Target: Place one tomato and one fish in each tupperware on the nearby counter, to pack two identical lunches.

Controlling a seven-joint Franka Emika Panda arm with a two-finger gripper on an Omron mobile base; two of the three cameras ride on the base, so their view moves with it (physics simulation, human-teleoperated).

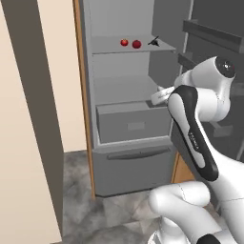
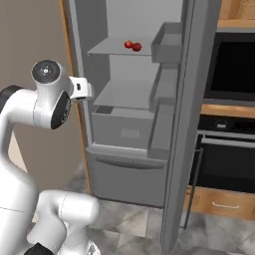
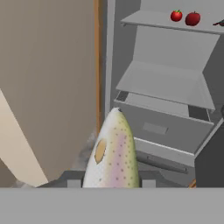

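My gripper (image 3: 111, 186) is clamped on a fish (image 3: 113, 153) that points ahead of the fingers. Beyond it, up on the open fridge's top shelf (image 3: 153, 21), a tomato and a red apple (image 3: 184, 17) wait. Next — I think — I must carry this fish to a tupperware.

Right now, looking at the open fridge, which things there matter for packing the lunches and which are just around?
For the job:
- fish, held in the gripper
- a tomato and a red apple on the upper fridge shelf

Just around:
- fridge drawer
- open fridge door
- oven
- small dark object on the shelf, too small to identify
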